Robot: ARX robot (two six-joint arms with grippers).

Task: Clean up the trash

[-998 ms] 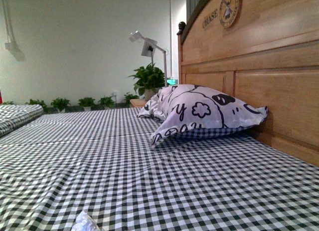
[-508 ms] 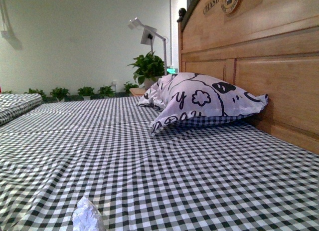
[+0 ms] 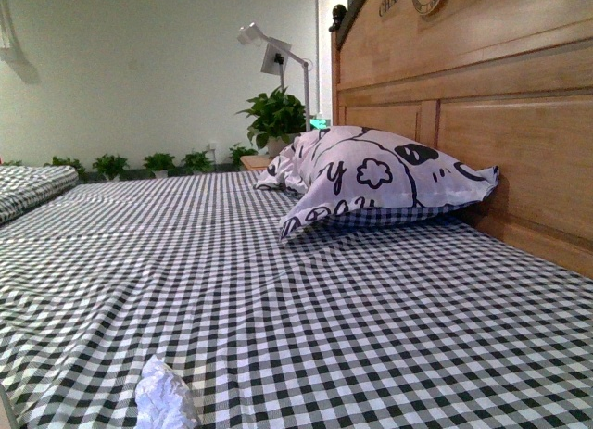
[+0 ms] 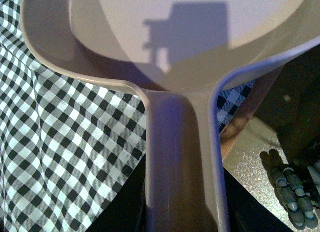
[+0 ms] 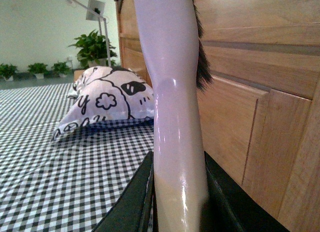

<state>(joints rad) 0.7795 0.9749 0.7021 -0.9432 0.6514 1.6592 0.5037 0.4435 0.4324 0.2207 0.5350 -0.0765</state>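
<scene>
The trash (image 3: 165,399) lies near-left on the bed (image 3: 371,327), well apart from the pillow (image 3: 380,179). The left jaws clamp the dustpan (image 4: 190,66) by its handle and the right jaws grip the brush (image 5: 175,117), presumably for sweeping.

Wooden headboard (image 3: 482,123), pale wall (image 3: 139,68), potted plants (image 3: 157,160) along it
</scene>
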